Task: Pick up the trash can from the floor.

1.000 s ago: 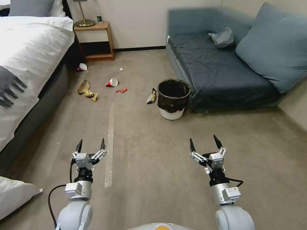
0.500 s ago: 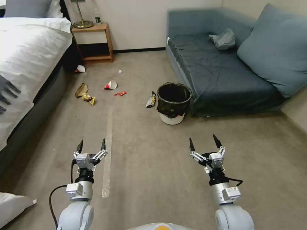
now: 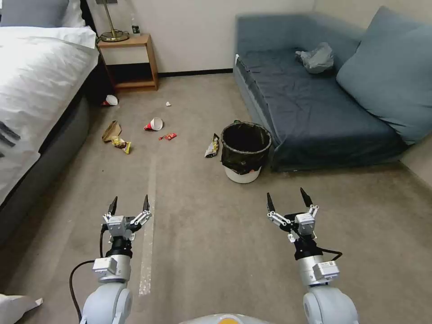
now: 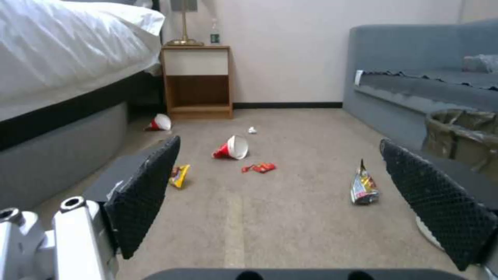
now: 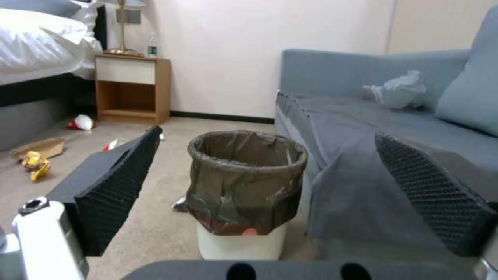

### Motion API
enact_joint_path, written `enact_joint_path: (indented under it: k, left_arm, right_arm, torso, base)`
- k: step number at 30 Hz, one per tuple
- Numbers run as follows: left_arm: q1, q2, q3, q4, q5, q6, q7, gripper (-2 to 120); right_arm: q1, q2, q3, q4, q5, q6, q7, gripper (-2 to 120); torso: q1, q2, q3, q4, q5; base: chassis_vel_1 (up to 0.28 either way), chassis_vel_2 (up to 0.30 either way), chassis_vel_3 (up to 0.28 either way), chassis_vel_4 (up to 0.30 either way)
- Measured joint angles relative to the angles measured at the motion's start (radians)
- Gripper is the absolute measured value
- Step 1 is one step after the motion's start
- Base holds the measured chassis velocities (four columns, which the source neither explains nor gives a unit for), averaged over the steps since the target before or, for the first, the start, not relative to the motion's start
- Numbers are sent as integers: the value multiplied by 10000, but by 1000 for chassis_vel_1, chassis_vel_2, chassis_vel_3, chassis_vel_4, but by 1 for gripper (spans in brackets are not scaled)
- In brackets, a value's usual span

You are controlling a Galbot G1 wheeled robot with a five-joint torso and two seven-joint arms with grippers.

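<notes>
Beige carpet, the floor (image 3: pixel 211 234), fills most of my head view, with a pale strip (image 3: pixel 147 225) running up the lower left of the frame. I see the trash can (image 3: pixel 245 152) standing upright just right of centre: a white bin with a black bag folded over its rim, close against the front edge of the blue sofa (image 3: pixel 315 103) on the right. A crumpled snack wrapper (image 3: pixel 212 146) lies just beside the can on its left.

My left gripper (image 3: pixel 128 205) hangs low in the lower left of the frame, released, its 2 fingers spread and holding nothing. My right gripper (image 3: pixel 288 200) hangs in the lower right, likewise released and bare, well short of the can. From the right wrist view the can (image 5: pixel 244 194) sits between the spread fingers (image 5: pixel 114 186), farther off, apart from both.

Litter lies in the upper left of the head view: a red and white cup (image 3: pixel 154 124), a red wrapper (image 3: pixel 168 136), a yellow wrapper (image 3: pixel 121 144). A bed (image 3: pixel 36 90) runs along the left edge, a wooden nightstand (image 3: pixel 130 63) stands at the far wall, and a grey plastic bag (image 3: pixel 317 58) rests on the sofa.
</notes>
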Motion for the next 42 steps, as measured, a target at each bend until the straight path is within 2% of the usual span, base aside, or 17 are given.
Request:
enact_joint_path:
  k: [42]
  left_arm:
    - [-129, 7, -9, 193, 36, 0, 13, 96]
  right_arm:
    - [266, -87, 72, -169, 125, -74, -155, 100]
  torso:
    - [0, 0, 0, 0, -2]
  base:
    - [-89, 92, 94, -89]
